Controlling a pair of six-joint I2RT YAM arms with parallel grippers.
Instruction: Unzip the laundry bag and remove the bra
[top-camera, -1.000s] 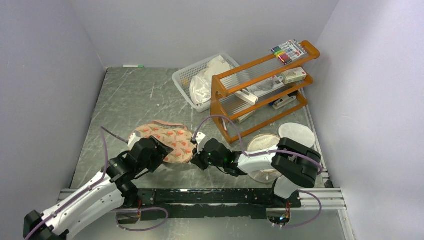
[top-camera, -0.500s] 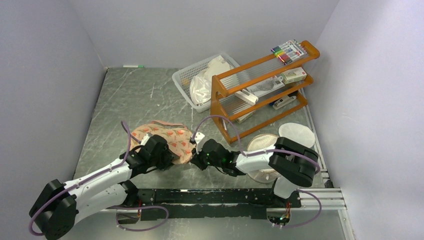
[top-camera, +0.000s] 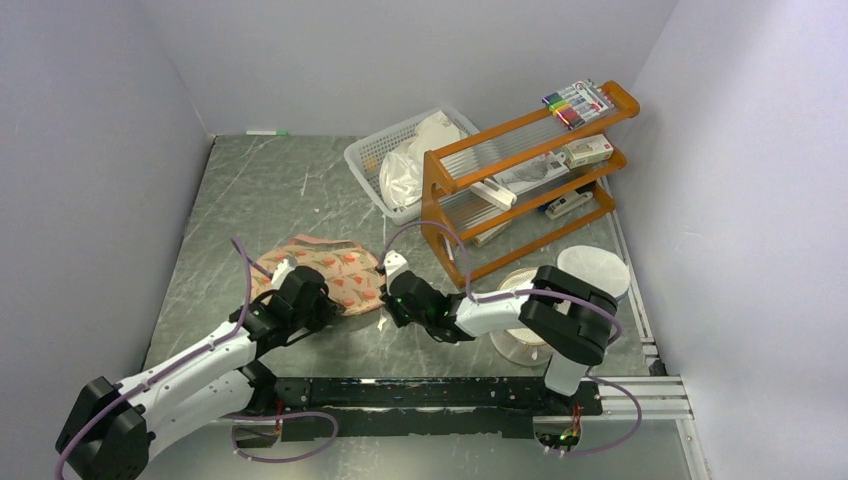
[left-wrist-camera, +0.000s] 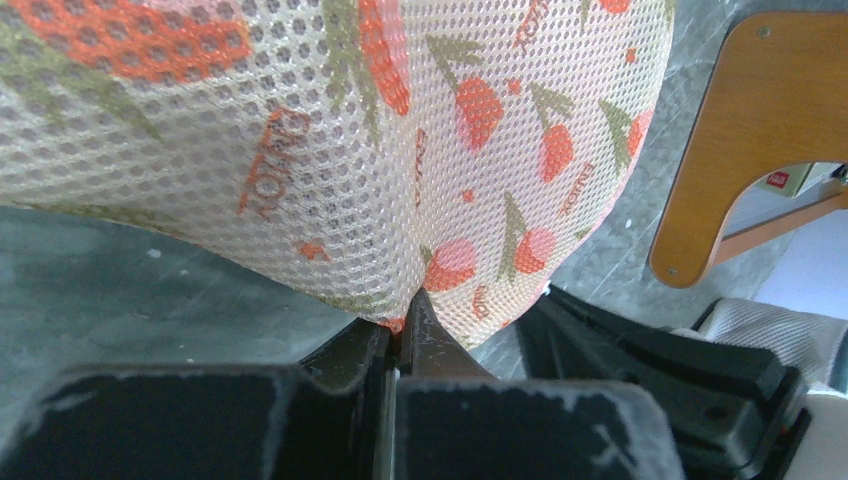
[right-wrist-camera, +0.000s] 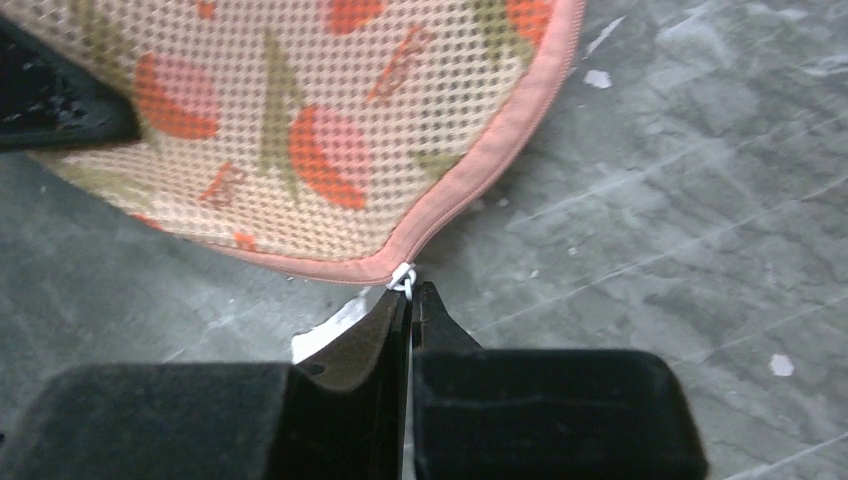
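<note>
Peach flower-print mesh laundry bag (top-camera: 335, 272) lies flat, zip shut. Left gripper (left-wrist-camera: 402, 312) clenched on its near fold; right gripper (right-wrist-camera: 410, 297) clenched on white zip pull (right-wrist-camera: 403, 277).

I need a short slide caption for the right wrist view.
Right end effector pinches the white zip pull on the laundry bag rim.

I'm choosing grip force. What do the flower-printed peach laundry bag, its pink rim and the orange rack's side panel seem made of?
Flower-printed peach laundry bag: soft matte mesh fabric; regular tiny holes, and it puckers where pinched. Pink rim: smooth fabric binding tape, faint sheen. Orange rack side panel: rigid, probably varnished wood or laminate; flat, semi-gloss, screw heads visible.
</note>
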